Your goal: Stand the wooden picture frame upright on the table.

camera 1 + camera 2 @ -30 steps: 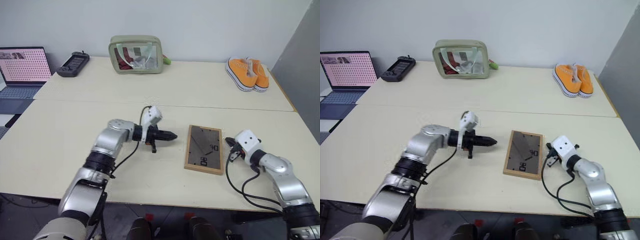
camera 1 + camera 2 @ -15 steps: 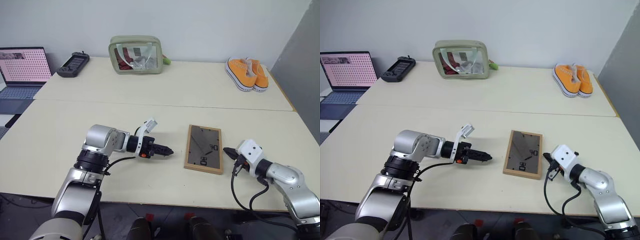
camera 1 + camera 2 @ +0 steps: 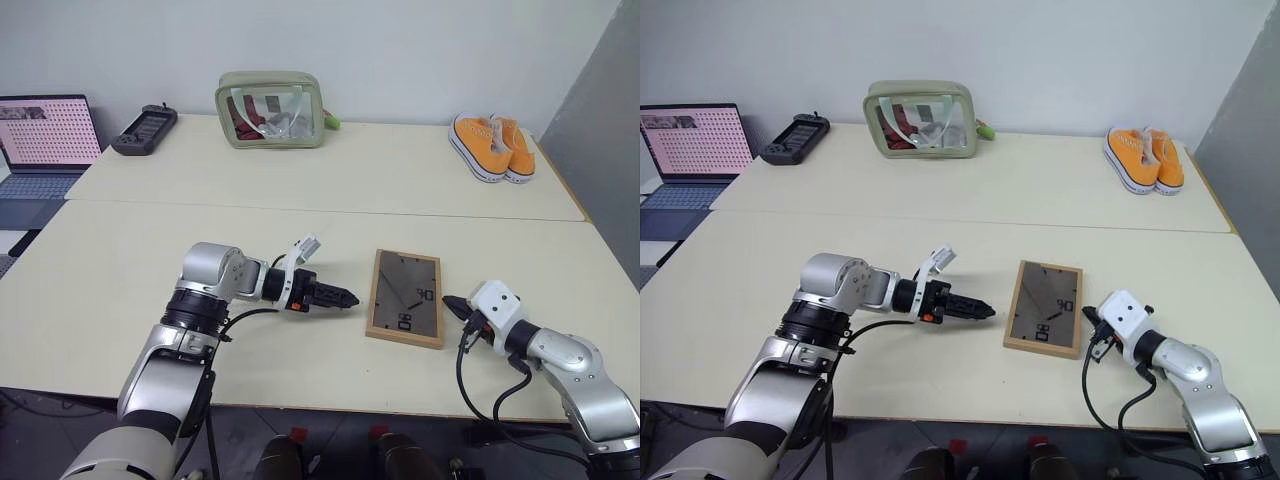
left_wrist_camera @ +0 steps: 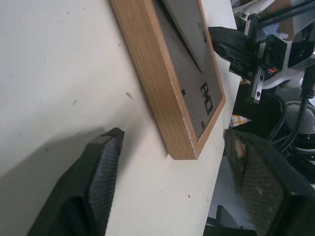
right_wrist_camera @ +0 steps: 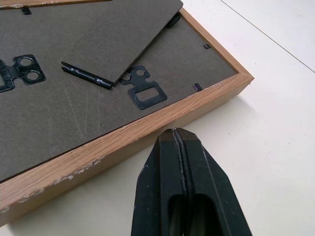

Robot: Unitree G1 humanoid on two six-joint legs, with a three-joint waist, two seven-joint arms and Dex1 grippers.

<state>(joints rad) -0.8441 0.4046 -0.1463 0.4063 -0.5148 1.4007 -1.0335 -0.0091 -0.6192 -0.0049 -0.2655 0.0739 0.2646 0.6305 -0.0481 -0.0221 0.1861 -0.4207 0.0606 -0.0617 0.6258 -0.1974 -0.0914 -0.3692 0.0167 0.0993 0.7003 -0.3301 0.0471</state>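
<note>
Lower centre-right, wooden picture frame [image 3: 405,298] lies flat, backing up, on table [image 3: 300,180]. Left gripper [image 4: 170,177], jaws wide, faces its edge; right gripper [image 5: 179,140], jaws shut, braces opp. side. Straddle the rim squarely, then close and tip up.

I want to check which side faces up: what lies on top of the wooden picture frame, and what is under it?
The flat light-wood picture frame shows its dark grey back upward, with a hinged prop and small metal hangers. Its downward face is hidden against the pale cream table.

Light-wood picture frame [image 3: 405,298], matte grey backing
</note>
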